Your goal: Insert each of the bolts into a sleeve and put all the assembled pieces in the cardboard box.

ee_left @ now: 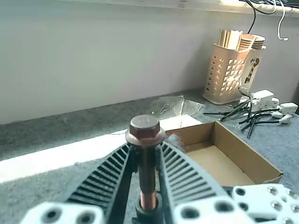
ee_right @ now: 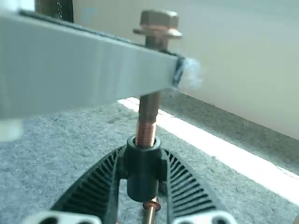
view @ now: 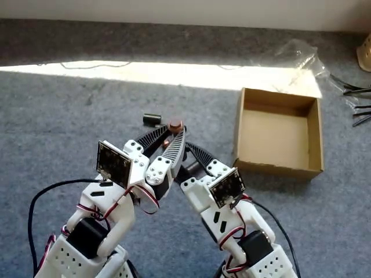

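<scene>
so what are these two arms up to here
The left claw grips a bolt by its shank, head up, while the right claw holds a black sleeve under it. The bolt's threaded end sits in the sleeve's mouth. The cardboard box beside the arms holds no assembled pieces yet, and a second sleeve lies on the carpet beyond the claws.

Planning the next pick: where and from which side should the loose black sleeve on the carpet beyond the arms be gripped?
Grip the loose sleeve mid-length across its rounded sides, coming straight down from above. It seems to lie on its side on the carpet, with nothing touching it.
</scene>
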Controlling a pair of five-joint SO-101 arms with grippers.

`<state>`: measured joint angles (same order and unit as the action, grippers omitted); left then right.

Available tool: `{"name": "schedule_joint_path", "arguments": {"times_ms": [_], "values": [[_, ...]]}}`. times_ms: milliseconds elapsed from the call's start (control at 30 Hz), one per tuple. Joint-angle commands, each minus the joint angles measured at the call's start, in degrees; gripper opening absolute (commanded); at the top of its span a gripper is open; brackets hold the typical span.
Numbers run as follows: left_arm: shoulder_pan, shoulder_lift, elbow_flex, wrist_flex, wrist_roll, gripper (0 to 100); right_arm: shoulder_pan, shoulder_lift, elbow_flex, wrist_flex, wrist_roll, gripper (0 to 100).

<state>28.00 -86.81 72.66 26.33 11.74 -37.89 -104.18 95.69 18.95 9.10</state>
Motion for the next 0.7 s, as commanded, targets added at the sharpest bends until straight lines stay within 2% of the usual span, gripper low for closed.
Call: {"name": "schedule_joint_path", "arguments": {"times_ms": [0, 667], "values": [[-3.9, -0.9, 1.0, -0.2, 5.5, 1, 0.7, -0.8, 8.0, 0.1, 0.6, 0.4], [-4.5, -0.9, 6.6, 0.6, 5.5, 1, 0.8, -0.8, 8.0, 0.1, 0.6, 0.4]]}}
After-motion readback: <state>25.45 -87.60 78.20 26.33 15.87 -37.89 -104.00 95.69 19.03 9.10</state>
